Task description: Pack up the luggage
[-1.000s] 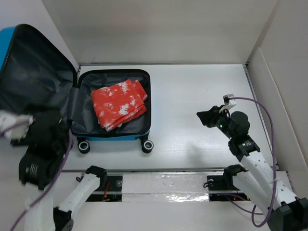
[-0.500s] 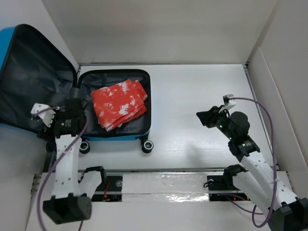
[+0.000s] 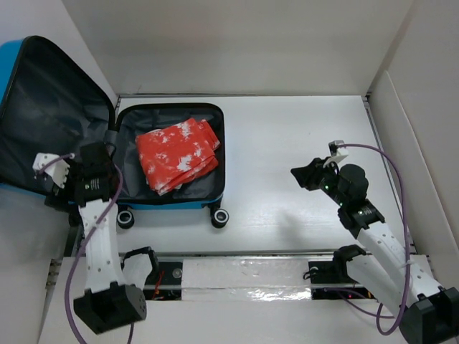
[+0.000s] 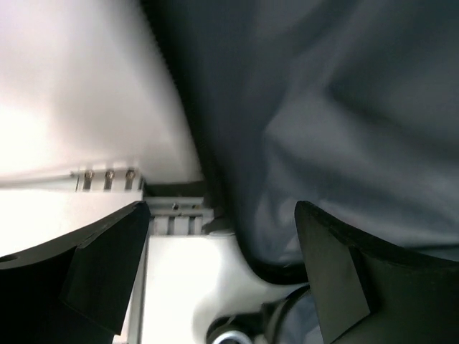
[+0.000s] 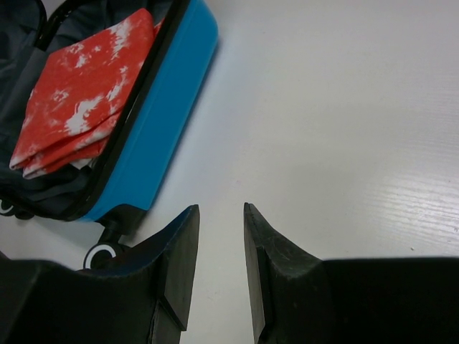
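1. Your left arm has swung away from the hinge of the luggage [image 3: 204, 186] and now sits in front of its raised lid [image 3: 50, 107], a little farther from the base than it was half a second ago. Your right arm has hardly shifted.
2. Your left pincer [image 4: 221, 209] has its fingers spread wide apart with nothing between them. It faces the lid's dark grey lining at close range.
3. Your right pincer [image 3: 301, 175] hangs over the counter [image 3: 287, 136], well off the side of the luggage opposite the lid. Its fingers [image 5: 176, 258] stand a narrow gap apart and hold nothing.
4. You can see the luggage lying unzipped on the counter. Its base lies flat, its lid is tilted up on the hinge side, and its two black wheels [image 3: 219, 217] point toward the arm bases.
5. A folded red cloth [image 3: 177, 154] with white blotches lies inside the luggage base on the grey lining. It sits nearer the edge opposite the hinge.
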